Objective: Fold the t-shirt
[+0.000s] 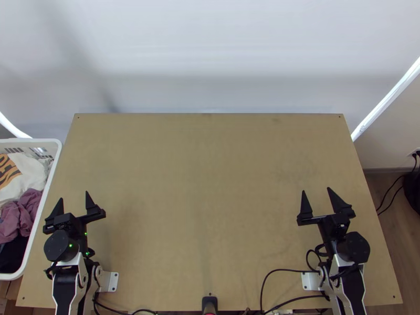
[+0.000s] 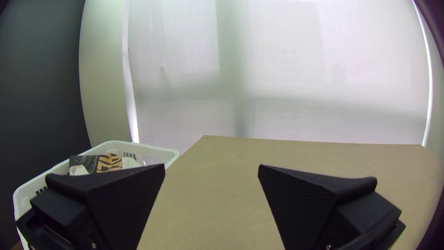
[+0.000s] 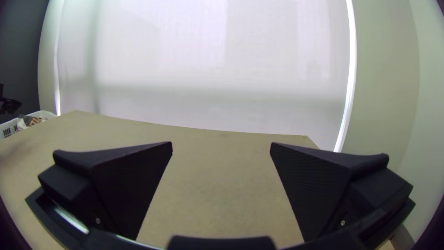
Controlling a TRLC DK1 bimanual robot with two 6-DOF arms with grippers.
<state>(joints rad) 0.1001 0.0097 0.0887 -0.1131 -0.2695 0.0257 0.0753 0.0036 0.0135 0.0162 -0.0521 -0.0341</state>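
Left claw (image 1: 74,196) and right claw (image 1: 316,190) gape wide, empty; fetching cloth (image 1: 27,173) past the tabletop's (image 1: 210,184) left edge likely comes first.

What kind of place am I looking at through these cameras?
Probably an indoor robot test bench set up for handling clothes: two robot arms stand at a wooden table, a white laundry basket of clothes sits beside it, and a pale blind hangs behind.

A white basket (image 1: 31,140) stands at the top view's left edge, a pale blind (image 1: 210,58) spans the top, and black cables (image 1: 388,191) and a dark rounded object (image 1: 413,191) show at right.
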